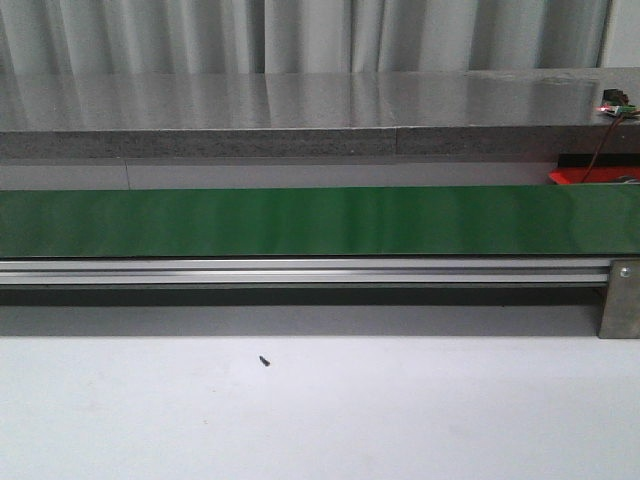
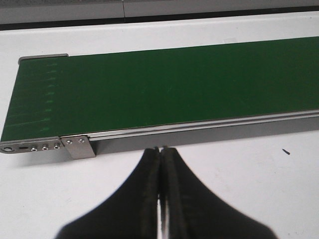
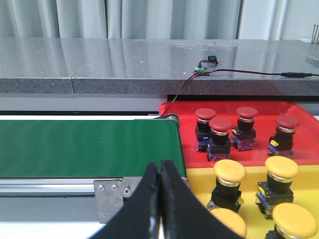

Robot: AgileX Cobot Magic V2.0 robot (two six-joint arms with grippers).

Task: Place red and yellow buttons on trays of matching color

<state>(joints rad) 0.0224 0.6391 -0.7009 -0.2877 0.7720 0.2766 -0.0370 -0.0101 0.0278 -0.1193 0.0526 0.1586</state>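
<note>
In the right wrist view, a red tray [image 3: 185, 130] holds several red buttons [image 3: 221, 127], upright on black bases. A yellow tray [image 3: 251, 186] lies against it and holds several yellow buttons [image 3: 229, 172]. Both trays sit just past the end of the green belt [image 3: 84, 147]. My right gripper [image 3: 160, 163] is shut and empty, in front of the belt's end bracket, apart from the trays. My left gripper [image 2: 160, 149] is shut and empty, above the white table before the belt's other end [image 2: 164, 89]. The front view shows only a sliver of the red tray [image 1: 590, 175]; no gripper appears there.
The green belt [image 1: 300, 220] spans the front view on an aluminium frame with a metal bracket [image 1: 620, 298]. A grey stone ledge [image 1: 300, 110] runs behind it. A small circuit board [image 3: 202, 68] with wires sits on the ledge. A dark speck [image 1: 264, 361] lies on the white table.
</note>
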